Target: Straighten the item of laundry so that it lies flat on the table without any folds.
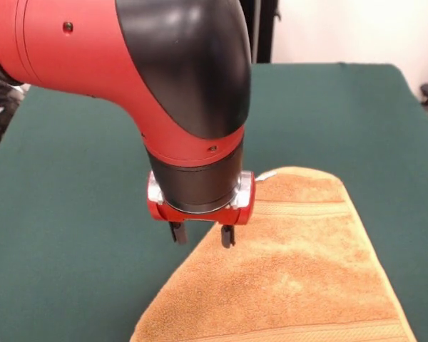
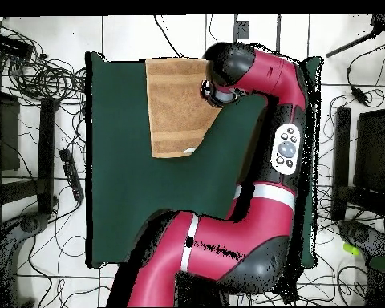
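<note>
The item of laundry is an orange-tan terry towel lying at the near right of the green table. Its left side runs as a long diagonal edge, and a woven stripe band crosses it near the far end. In the overhead view the towel lies at the table's top edge, with a slanted right side and a small white tag at its lower corner. My gripper hangs well above the towel's diagonal edge, its two short black fingers apart and holding nothing. In the overhead view the arm's head covers the gripper.
The red and black arm sweeps over the table's right half in the overhead view. Cables and black equipment lie on the floor around the table. Green cloth stretches wide to the left of the towel in the front view.
</note>
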Motion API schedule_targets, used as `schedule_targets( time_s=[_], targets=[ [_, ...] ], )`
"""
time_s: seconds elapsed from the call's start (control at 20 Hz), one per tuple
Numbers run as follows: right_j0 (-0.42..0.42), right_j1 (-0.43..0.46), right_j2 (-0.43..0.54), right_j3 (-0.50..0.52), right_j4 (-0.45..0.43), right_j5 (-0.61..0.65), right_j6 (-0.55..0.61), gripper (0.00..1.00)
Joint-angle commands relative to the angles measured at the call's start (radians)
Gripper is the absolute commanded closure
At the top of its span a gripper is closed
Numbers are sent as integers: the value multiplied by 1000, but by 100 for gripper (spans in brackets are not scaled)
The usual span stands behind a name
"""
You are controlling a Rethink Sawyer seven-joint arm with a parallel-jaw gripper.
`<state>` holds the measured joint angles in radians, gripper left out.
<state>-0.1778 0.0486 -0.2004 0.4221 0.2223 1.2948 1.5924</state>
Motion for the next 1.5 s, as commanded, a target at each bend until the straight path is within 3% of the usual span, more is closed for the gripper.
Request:
schedule_targets(
  time_s=[0.05, 0.3, 0.9, 1.5],
  targets=[
    [-24, -14, 148, 242, -45, -36, -290, 0],
    [-51, 24, 188, 249, -74, -149, -291, 0],
    [-106, 73, 297, 307, -88, -466, -127, 0],
    [-55, 133, 270, 208, -64, -428, 91, 0]
  ],
)
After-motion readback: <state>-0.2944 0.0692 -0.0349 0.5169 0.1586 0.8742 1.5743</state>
